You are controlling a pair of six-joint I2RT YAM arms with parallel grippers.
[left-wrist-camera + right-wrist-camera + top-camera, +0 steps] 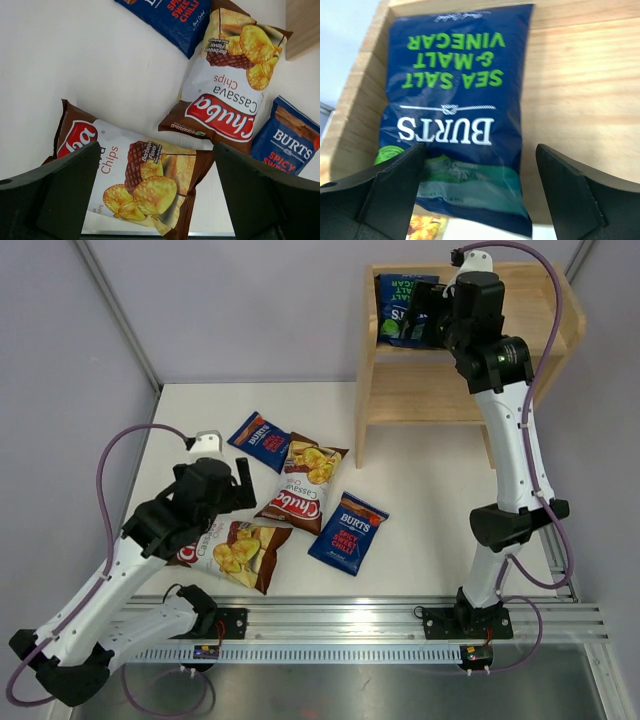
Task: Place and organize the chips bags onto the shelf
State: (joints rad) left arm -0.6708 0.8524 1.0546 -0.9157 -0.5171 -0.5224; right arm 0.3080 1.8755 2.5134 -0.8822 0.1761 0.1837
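Observation:
The green-lettered Burts bag lies flat on the top board of the wooden shelf at its left end, its near edge hanging slightly over the front. My right gripper is open over that near edge, not gripping it. On the table lie two red-lettered Burts bags and two Chuba bags. My left gripper hangs open above the nearer Chuba bag, holding nothing.
The shelf's lower tier stands on the table's far right. The shelf's left side panel borders the placed bag. A metal rail runs along the near table edge by the arm bases.

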